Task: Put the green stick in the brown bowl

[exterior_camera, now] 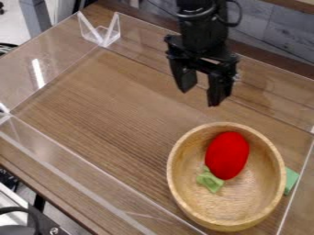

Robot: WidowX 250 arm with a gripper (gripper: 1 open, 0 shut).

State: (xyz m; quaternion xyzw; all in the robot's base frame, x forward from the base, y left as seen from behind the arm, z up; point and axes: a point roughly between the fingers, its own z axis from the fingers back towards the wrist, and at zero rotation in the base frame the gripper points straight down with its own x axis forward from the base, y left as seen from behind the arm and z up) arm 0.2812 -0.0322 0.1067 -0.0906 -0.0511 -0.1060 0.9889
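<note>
The brown bowl (186, 154), wide, shallow and of light wood, sits at the table's front right. Inside it lie a red toy (227, 153) and, by the toy's near-left side, a small green stick (211, 184). My gripper (203, 93) hangs over the bare table behind the bowl, pointing down. It is open, with nothing between its black fingers (185, 81). It stands clear of the bowl and of the stick.
Clear acrylic walls (50, 156) fence the wooden table (110, 110) on all sides. A clear plastic stand (99, 32) sits at the back left corner. Another green bit (292, 180) shows just past the bowl's right rim, against the wall.
</note>
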